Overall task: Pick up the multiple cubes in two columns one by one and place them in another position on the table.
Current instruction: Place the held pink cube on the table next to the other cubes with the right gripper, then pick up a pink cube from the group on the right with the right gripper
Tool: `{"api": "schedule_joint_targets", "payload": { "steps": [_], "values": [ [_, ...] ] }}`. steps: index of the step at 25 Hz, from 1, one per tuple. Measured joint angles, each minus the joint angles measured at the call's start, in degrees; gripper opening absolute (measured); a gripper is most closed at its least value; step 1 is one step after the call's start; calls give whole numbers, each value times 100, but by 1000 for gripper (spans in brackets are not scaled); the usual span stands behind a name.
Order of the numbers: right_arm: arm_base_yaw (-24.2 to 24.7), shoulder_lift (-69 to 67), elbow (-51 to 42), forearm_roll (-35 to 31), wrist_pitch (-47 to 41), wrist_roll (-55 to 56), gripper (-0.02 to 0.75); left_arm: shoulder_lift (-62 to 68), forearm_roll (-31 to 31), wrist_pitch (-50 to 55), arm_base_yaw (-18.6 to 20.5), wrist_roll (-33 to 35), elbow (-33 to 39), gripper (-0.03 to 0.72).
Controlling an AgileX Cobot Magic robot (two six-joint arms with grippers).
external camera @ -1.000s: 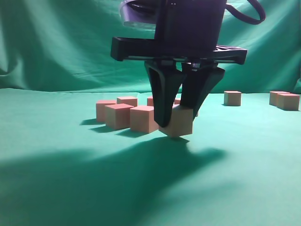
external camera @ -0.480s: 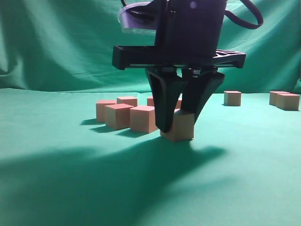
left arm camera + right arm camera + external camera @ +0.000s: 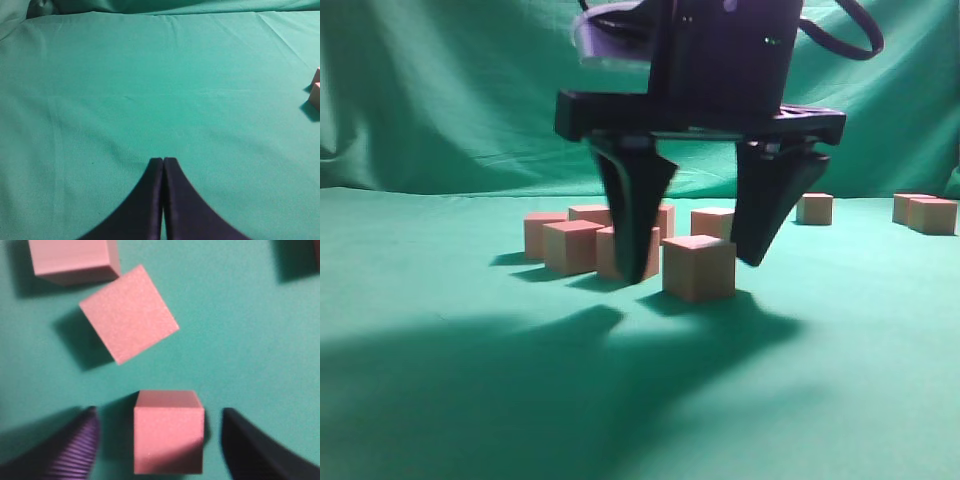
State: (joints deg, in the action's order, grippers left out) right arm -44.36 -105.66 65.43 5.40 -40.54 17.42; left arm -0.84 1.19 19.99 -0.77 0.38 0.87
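Observation:
In the exterior view my right gripper (image 3: 692, 270) hangs low over the green table (image 3: 470, 400), open, with its fingers either side of one pinkish cube (image 3: 699, 268) that rests on the cloth untouched. The right wrist view shows the same cube (image 3: 169, 432) between the open jaws (image 3: 159, 415), with gaps on both sides. Several more cubes sit just behind and left, among them one at the front of the group (image 3: 571, 246). My left gripper (image 3: 163, 161) is shut and empty above bare cloth.
A turned cube (image 3: 129, 314) and another (image 3: 72, 260) lie just ahead of the right jaws. Separate cubes stand far right (image 3: 814, 208) (image 3: 932, 215). Two cubes touch the left wrist view's right edge (image 3: 316, 95). A green backdrop (image 3: 440, 90) hangs behind.
The right gripper, shut on the cube and holding it tilted just off the cloth, set it down flat and then opened; the cube now stands free between the fingers.

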Motion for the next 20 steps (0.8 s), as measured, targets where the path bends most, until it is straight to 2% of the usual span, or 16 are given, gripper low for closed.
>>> {"api": "schedule_joint_targets", "payload": {
  "steps": [2, 8, 13, 17, 20],
  "values": [
    [-4, 171, 0, -19, -13, 0, 647, 0, 0, 0, 0, 0, 0, 0],
    [-27, 1120, 0, 158, -456, -8, 644, 0, 0, 0, 0, 0, 0, 0],
    [33, 2281, 0, 892, -1310, 229, 644, 0, 0, 0, 0, 0, 0, 0],
    [547, 3094, 0, 1578, -1779, 636, 644, 0, 0, 0, 0, 0, 0, 0],
    [1276, 3382, 0, 1742, -1933, 706, 644, 0, 0, 0, 0, 0, 0, 0]
  ]
}}
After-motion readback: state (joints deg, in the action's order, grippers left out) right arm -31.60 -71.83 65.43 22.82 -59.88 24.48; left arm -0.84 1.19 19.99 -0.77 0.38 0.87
